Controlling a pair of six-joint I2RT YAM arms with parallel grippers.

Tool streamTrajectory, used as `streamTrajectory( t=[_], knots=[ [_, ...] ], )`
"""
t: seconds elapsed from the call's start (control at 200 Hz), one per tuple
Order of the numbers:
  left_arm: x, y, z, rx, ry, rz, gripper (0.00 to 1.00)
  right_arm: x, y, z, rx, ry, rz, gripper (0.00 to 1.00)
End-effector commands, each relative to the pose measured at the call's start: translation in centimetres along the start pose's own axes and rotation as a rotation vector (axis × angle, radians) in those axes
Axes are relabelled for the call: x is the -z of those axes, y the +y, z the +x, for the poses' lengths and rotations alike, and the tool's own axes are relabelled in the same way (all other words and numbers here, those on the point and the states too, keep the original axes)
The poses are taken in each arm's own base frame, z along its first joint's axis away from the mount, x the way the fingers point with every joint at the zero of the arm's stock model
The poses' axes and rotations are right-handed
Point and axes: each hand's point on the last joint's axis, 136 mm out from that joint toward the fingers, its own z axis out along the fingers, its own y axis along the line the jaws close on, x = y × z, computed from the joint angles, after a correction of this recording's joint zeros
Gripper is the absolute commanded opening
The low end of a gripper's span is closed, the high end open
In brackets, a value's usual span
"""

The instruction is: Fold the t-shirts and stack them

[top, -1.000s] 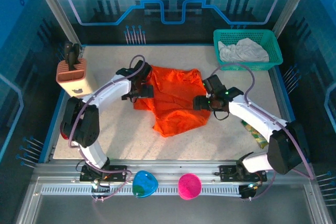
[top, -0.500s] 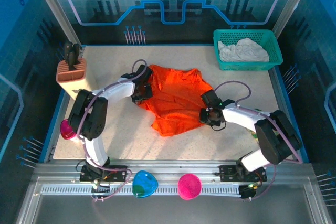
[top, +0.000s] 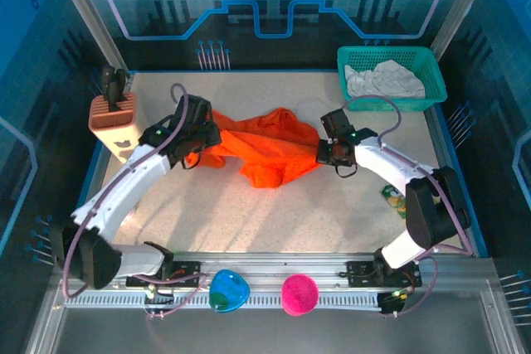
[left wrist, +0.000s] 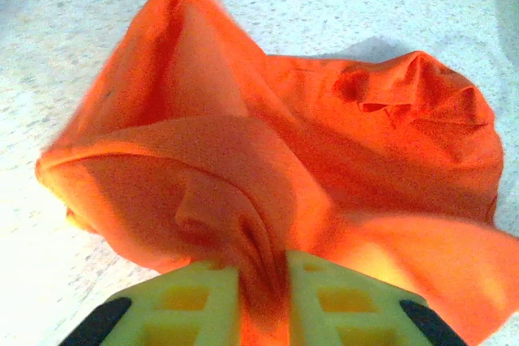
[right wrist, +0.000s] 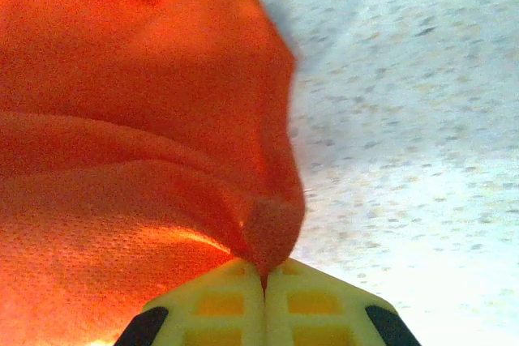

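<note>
The bright orange t-shirt hangs bunched and lifted between both grippers over the middle of the table. My left gripper is shut on its left edge; in the left wrist view a thick fold of orange cloth is pinched between the yellow fingers. My right gripper is shut on the shirt's right edge, and the right wrist view shows a thin pinch of orange cloth between the fingers. The off-white t-shirt lies crumpled in the teal basket.
The teal basket stands at the back right corner. A tan tool holder stands at the left edge. A small patterned packet lies by the right arm. A blue bowl and a pink bowl rest on the front rail.
Both grippers shut on the orange shirt's side edges and lifted it; the flat cloth is now bunched. The left arm swung outward to the left, the right gripper moved back.
</note>
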Motion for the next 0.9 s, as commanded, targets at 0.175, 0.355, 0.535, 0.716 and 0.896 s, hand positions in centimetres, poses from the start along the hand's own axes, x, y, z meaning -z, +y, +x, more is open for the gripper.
streamTrajectory(
  t=[0.175,0.355,0.535,0.716,0.896],
  knots=[
    [1.6,4.5,8.4,0.004,0.172,-0.111,0.8,-0.3,-6.4,-1.4,0.071,0.055,0.23,0.0],
    [1.6,5.5,7.6,-0.022,0.143,-0.192,0.93,0.8,-5.6,-3.3,0.086,0.033,0.201,0.37],
    [-2.2,6.6,4.5,-0.003,0.13,-0.3,0.95,3.8,-4.0,-2.2,0.088,-0.005,0.094,0.62],
    [-7.7,9.5,1.0,0.096,0.148,-0.39,0.93,5.8,-3.2,1.6,0.076,0.003,-0.029,0.63],
    [-12.1,11.7,-0.6,0.15,0.18,-0.433,0.91,6.8,-3.6,4.8,0.058,0.014,-0.086,0.62]
  ],
)
